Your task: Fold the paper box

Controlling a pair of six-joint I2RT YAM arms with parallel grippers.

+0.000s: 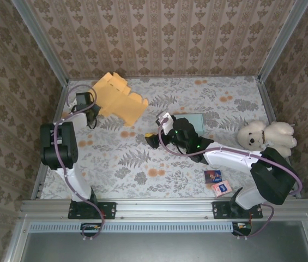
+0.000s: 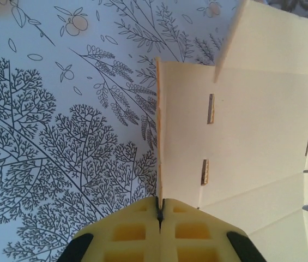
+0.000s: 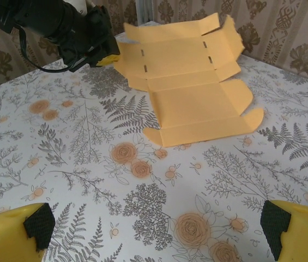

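The paper box (image 1: 120, 101) is a flat orange cardboard cut-out with flaps and slots, lying unfolded at the table's back left. Its near left edge is raised a little. In the left wrist view my left gripper (image 2: 159, 204) is shut on the thin edge of one box panel (image 2: 252, 120). From above, the left gripper (image 1: 95, 113) sits at the sheet's left side. My right gripper (image 1: 152, 141) hovers open over the table's middle, short of the box. In the right wrist view its yellow fingers (image 3: 12, 232) stand wide apart with bare tablecloth between them, and the box (image 3: 197, 82) lies ahead.
A cream plush toy (image 1: 266, 136) sits at the right edge. Two small printed cards (image 1: 212, 176) (image 1: 222, 188) lie near the right arm's base. A pale green flat sheet (image 1: 197, 119) lies under the right arm. Patterned walls close in three sides.
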